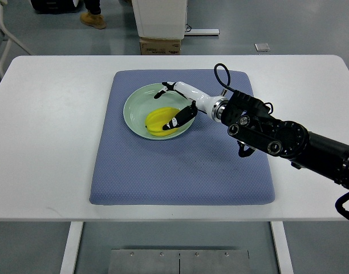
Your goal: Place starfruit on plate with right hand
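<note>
A yellow starfruit (159,121) lies in the pale green plate (137,101), toward its lower side. My right hand (175,104) reaches in from the right and hovers over the plate, its white palm above the plate's upper right rim. Its black-tipped fingers are spread; one fingertip (174,121) rests at the starfruit's right edge, another points to the plate's top. The hand holds nothing. The left arm does not show.
The plate sits on a blue-grey mat (180,171) on a white table (49,142). A cardboard box (160,45) and a white cabinet stand on the floor beyond the far edge. A person's shoe (92,20) shows at the top.
</note>
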